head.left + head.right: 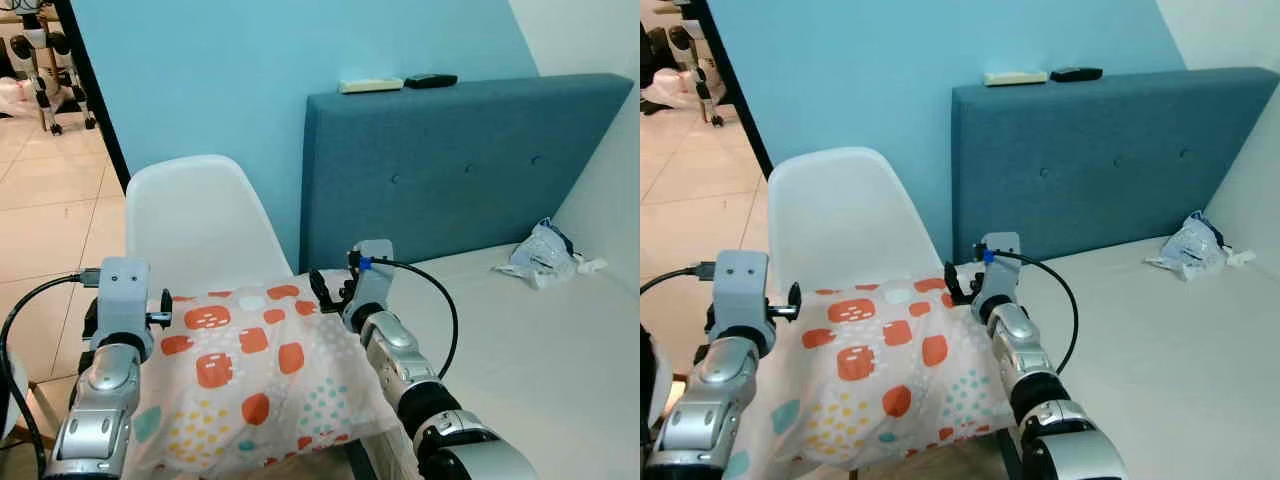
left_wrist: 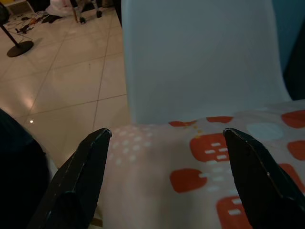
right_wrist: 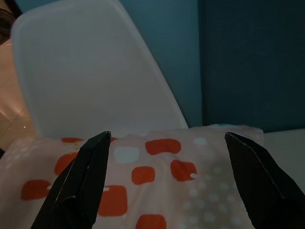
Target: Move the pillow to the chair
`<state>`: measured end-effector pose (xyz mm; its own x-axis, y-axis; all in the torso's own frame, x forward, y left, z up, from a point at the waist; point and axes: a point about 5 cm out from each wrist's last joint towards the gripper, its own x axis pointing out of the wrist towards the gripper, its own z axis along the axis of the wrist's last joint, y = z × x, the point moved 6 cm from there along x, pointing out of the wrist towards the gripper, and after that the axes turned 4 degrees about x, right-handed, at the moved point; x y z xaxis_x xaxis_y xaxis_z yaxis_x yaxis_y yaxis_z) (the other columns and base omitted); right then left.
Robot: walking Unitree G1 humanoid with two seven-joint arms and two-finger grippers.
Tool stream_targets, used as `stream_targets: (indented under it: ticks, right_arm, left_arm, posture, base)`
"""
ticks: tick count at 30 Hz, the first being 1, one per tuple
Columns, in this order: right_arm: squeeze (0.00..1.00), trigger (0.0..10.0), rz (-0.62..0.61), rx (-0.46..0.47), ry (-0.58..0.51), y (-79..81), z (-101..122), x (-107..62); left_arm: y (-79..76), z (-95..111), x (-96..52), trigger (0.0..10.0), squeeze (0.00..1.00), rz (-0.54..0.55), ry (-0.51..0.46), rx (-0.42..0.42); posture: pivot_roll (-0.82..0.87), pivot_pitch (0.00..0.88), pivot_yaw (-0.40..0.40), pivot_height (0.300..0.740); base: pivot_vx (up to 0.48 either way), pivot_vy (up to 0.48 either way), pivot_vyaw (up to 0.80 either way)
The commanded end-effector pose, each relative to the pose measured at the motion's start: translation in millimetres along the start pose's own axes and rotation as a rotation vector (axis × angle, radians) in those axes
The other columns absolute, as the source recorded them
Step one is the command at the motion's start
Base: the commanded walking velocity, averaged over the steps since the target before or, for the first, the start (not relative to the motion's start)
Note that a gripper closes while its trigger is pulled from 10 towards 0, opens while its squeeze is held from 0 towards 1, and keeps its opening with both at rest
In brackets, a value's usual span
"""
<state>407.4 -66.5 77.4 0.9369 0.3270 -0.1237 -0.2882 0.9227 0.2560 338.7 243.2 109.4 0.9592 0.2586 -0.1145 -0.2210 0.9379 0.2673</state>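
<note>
The pillow (image 1: 250, 370), pale with orange squares and small coloured dots, lies on the seat of the white plastic chair (image 1: 190, 215), its far edge against the chair back. My left gripper (image 2: 167, 133) is open at the pillow's far left corner, fingers spread wide over the fabric. At the far right corner my right gripper (image 3: 167, 136) is open too, its black fingers (image 1: 325, 290) resting at the pillow's edge. Neither pair of fingers pinches the fabric. The near edge of the pillow hangs over the seat front.
A bed stands right of the chair, with a teal padded headboard (image 1: 460, 160) and a bare mattress (image 1: 540, 340). A crumpled plastic bag (image 1: 545, 255) lies on the mattress. Two remotes (image 1: 370, 86) sit on the headboard. Tiled floor (image 1: 50, 220) stretches to the left.
</note>
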Motion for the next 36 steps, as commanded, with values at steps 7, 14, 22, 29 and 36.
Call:
stream_targets:
  ticks: [7,14,22,29,36]
  right_arm:
    - [0.0,10.0,-0.001,-0.042,0.03,-9.4,-3.7,-1.9]
    - [0.0,10.0,-0.049,-0.068,0.046,-30.9,-8.6,-11.0]
    - [0.0,10.0,-0.09,-0.072,0.059,-44.1,-16.8,-20.1]
    - [0.0,10.0,-0.098,-0.075,0.062,-46.6,-22.0,-25.5]
    - [0.0,10.0,-0.099,-0.074,0.064,-45.8,-23.8,-26.9]
  left_arm:
    - [-20.2,-11.8,-0.9,10.0,0.0,-0.028,0.045,-0.019]
    - [-41.2,-15.6,8.5,10.0,0.0,-0.084,0.066,-0.078]
    - [-46.0,-12.6,17.0,10.0,0.0,-0.083,0.058,-0.074]
    - [-52.6,-14.9,18.1,10.0,0.0,-0.097,0.063,-0.096]
    - [-55.2,-18.3,16.8,10.0,0.0,-0.105,0.068,-0.104]
  posture:
    - [0.16,0.052,-0.112,0.74]
    - [0.08,0.055,-0.108,0.74]
    - [0.04,0.052,-0.095,0.74]
    - [0.02,0.056,-0.09,0.74]
    - [0.02,0.062,-0.09,0.74]
  base:
    - [0.0,0.0,0.0]
    - [0.0,0.0,0.0]
    - [0.0,0.0,0.0]
    - [0.0,0.0,0.0]
    - [0.0,0.0,0.0]
